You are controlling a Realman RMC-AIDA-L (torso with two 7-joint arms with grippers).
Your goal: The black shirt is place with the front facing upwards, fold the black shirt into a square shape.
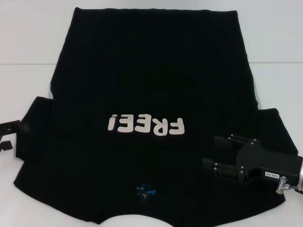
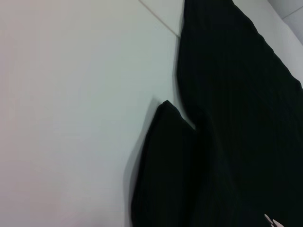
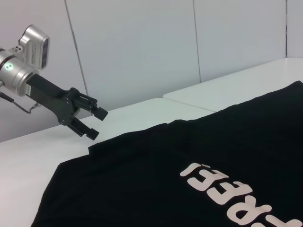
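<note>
left pincer (image 1: 12,135) at the left edge of the head view, just beside the shirt's left sleeve, fingers apart and holding nothing; seen again at upper left of the right wrist view (image 3: 94,124), hovering above the sleeve tip. white tabletop (image 1: 28,56) bare along the left and upper edges of the frame. black shirt (image 1: 151,85) spread flat and face up across the middle, filling most of the view, collar and blue neck tag (image 1: 144,191) at the bottom centre, hem at the top. long axis running bottom to top of the frame, collar pointing toward the bottom edge, "free!" lettering (image 1: 146,125) upside down. right pincer (image 1: 210,153) at lower right, over the shirt's right shoulder area, fingers apart, empty. no fold made yet, so probably the opening step: reaching for the sleeves. next move likely calls for lowering each pincer onto a sleeve edge, pinching cloth only, then carrying it inward over the body.
</note>
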